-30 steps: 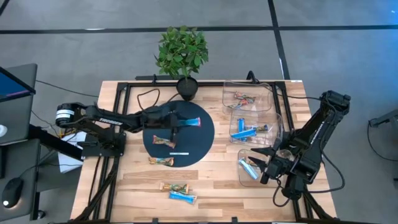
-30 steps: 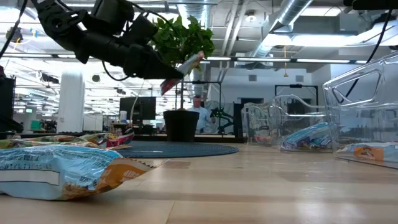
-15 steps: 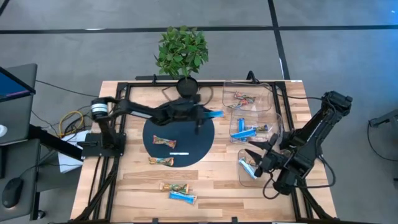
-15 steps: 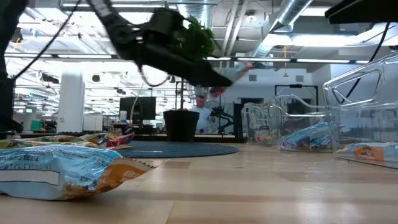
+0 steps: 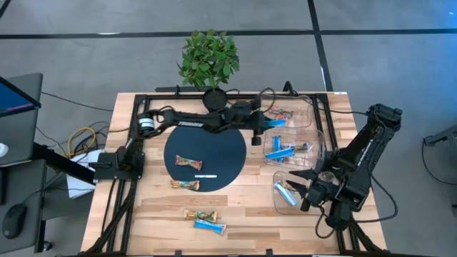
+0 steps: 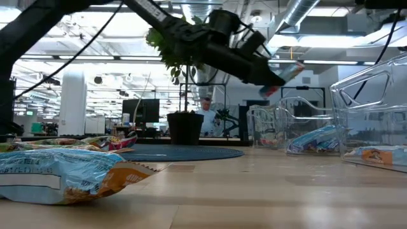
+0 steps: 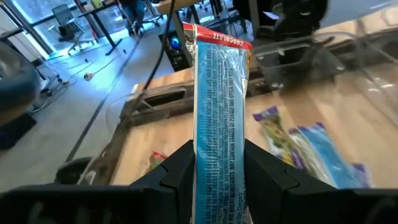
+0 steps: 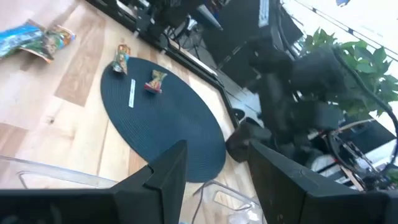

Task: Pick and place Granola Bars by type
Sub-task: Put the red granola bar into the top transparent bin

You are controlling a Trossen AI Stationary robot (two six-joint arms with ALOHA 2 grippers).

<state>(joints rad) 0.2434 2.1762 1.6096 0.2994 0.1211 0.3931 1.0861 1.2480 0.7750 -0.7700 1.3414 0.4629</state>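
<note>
Left gripper (image 5: pixel 263 127) clamps a blue granola bar (image 7: pixel 219 112) over the 2 o'clock clear bins (image 5: pixel 311 118) for sorting; right gripper (image 5: pixel 300 189) waits open at 4 o'clock.

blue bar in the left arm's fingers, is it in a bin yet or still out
Out. The blue bar is shut in the left gripper, held above the clear bins, not released.

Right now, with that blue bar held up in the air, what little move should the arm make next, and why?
Probably carry on a little toward the back clear bin and lower. The left gripper holds the blue bar near the bins, and that bin already holds bars.
</note>
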